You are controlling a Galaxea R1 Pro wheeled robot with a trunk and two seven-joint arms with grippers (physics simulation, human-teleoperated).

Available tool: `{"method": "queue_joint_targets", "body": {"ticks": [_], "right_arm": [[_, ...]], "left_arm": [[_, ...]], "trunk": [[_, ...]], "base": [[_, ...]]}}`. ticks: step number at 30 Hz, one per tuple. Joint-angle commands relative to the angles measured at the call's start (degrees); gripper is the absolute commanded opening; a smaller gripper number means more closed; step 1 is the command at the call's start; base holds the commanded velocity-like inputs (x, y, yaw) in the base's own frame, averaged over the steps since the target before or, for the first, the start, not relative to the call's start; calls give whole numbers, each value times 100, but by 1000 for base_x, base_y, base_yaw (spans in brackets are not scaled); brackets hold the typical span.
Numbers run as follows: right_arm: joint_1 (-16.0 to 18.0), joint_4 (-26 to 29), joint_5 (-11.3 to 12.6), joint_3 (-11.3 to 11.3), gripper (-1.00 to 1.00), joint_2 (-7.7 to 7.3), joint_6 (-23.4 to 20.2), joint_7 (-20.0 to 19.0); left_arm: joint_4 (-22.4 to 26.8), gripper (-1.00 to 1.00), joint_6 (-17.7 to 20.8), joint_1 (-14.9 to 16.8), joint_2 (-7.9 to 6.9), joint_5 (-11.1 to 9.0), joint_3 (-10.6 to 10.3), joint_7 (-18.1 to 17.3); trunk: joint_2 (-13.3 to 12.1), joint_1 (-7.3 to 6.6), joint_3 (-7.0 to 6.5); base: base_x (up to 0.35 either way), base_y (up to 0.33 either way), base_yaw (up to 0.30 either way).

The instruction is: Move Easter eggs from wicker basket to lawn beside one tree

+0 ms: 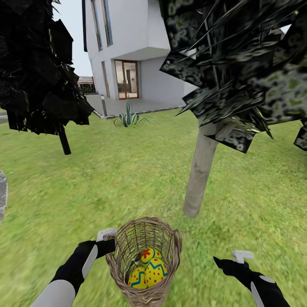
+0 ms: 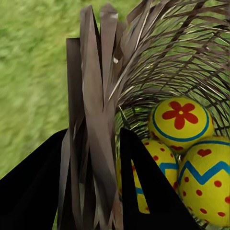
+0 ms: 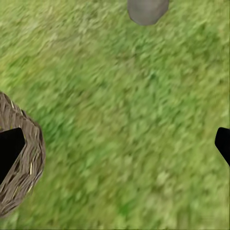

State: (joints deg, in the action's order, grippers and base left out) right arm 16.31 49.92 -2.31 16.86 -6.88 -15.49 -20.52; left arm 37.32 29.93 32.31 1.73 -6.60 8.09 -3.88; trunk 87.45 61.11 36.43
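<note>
The wicker basket (image 1: pixel 143 238) is held up above the lawn (image 1: pixel 128 170) just in front of me, with the three Easter eggs (image 1: pixel 149 268) inside it. The left wrist view shows them close: a flower-marked egg (image 2: pixel 180 120), a zigzag egg (image 2: pixel 208 182), and a third egg (image 2: pixel 160 160) half behind a finger. My left gripper (image 1: pixel 109 246) is shut on the basket's left rim (image 2: pixel 93 110), one finger outside and one inside. My right gripper (image 1: pixel 228 263) hangs open over grass right of the basket (image 3: pixel 26 158). The tree's pale trunk (image 1: pixel 200 170) rises just behind the basket.
A near-black tree with a thin trunk (image 1: pixel 64 143) stands at the far left. A white house (image 1: pixel 128 47) with paving and a spiky plant (image 1: pixel 128 117) lies beyond the grass. The trunk's base (image 3: pixel 147 9) shows ahead of my right gripper.
</note>
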Motion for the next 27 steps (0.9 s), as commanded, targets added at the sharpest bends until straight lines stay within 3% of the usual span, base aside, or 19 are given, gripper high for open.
{"method": "queue_joint_targets", "body": {"ticks": [1, 9, 19, 27], "right_arm": [[3, 9, -24, 19, 100, 3, -26, -40], [3, 9, -24, 19, 100, 3, -29, -40], [3, 9, -32, 19, 100, 3, -29, -39], [3, 9, -31, 19, 100, 3, -24, -37]], "left_arm": [[10, -100, 40, 4, 8, -70, 35, -17], [12, -100, 40, 4, 12, -70, 35, -17], [-21, -100, 31, 4, 17, -78, 35, -17], [-38, -100, -34, 4, 55, -78, 39, -17]], "trunk": [[44, 26, 24], [365, 201, 167], [766, 421, 347], [1087, 597, 491]], "base": [[319, 0, 0], [62, 0, 0], [277, 0, 0], [10, 0, 0]]}}
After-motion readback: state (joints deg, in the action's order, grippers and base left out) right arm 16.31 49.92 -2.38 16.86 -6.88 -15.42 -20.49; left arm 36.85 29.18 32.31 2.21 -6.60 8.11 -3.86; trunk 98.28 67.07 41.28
